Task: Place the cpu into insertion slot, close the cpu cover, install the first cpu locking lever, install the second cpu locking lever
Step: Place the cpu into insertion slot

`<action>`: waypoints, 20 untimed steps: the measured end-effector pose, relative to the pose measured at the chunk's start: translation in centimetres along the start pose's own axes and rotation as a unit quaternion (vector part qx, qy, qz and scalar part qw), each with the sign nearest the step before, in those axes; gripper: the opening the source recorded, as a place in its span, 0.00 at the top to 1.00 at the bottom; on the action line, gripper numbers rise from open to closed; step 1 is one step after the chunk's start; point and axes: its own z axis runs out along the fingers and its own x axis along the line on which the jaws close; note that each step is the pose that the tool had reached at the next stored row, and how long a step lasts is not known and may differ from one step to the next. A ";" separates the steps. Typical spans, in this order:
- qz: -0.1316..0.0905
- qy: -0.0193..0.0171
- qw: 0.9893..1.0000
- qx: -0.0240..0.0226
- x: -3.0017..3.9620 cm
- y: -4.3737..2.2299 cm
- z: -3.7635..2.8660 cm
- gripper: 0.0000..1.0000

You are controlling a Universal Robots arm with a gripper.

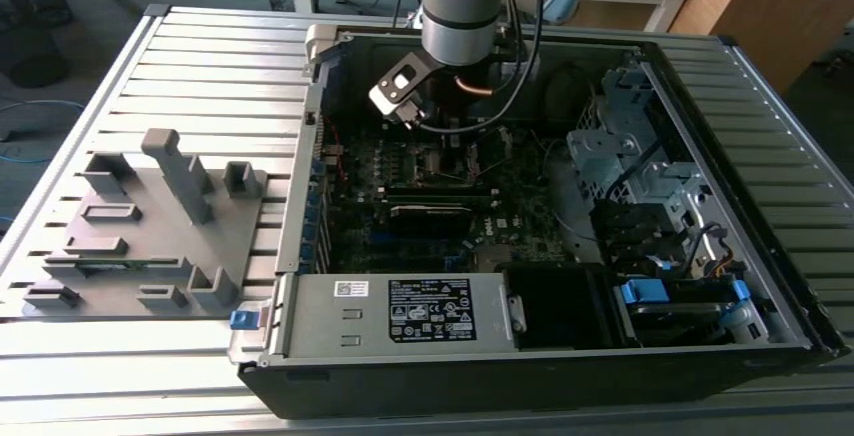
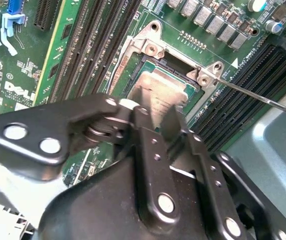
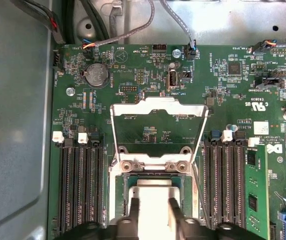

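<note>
The cpu [image 3: 154,191], a silver-grey square, lies low in the insertion slot [image 3: 119,199] on the green motherboard. My gripper [image 3: 154,204] reaches down over it, with its fingers open and apart above the metal top. In the second wrist view the cpu [image 2: 158,87] sits inside the dark socket [image 2: 138,70] just beyond the gripper [image 2: 158,114]. The cpu cover [image 3: 158,104], a thin silver frame, stands flipped back and open behind the slot. A thin wire locking lever [image 2: 263,97] juts out beside the socket. In the exterior view the gripper [image 1: 447,134] hangs inside the open computer case.
Long black memory slots [image 3: 80,185] flank the socket, and a green memory stick [image 3: 253,192] stands in one. The case holds a power supply [image 1: 400,311] and drive cage [image 1: 641,181]. A grey fixture plate [image 1: 147,226] lies on the slatted table at the exterior view's left.
</note>
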 end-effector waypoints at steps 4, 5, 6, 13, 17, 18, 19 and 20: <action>0.000 0.000 1.000 0.000 0.00 0.00 -0.04 0.82; 0.000 0.000 1.000 0.000 0.00 0.00 -0.05 0.82; 0.000 0.000 1.000 0.000 0.00 0.00 -0.06 0.87; 0.000 0.000 1.000 0.000 0.00 0.01 -0.13 0.90; 0.015 -0.001 1.000 0.000 -0.01 0.01 -0.04 0.90; 0.016 -0.001 1.000 0.000 -0.01 0.00 -0.04 0.90; 0.016 -0.001 1.000 0.000 -0.01 -0.01 -0.04 0.90; 0.016 -0.001 1.000 0.000 0.00 -0.05 -0.02 0.90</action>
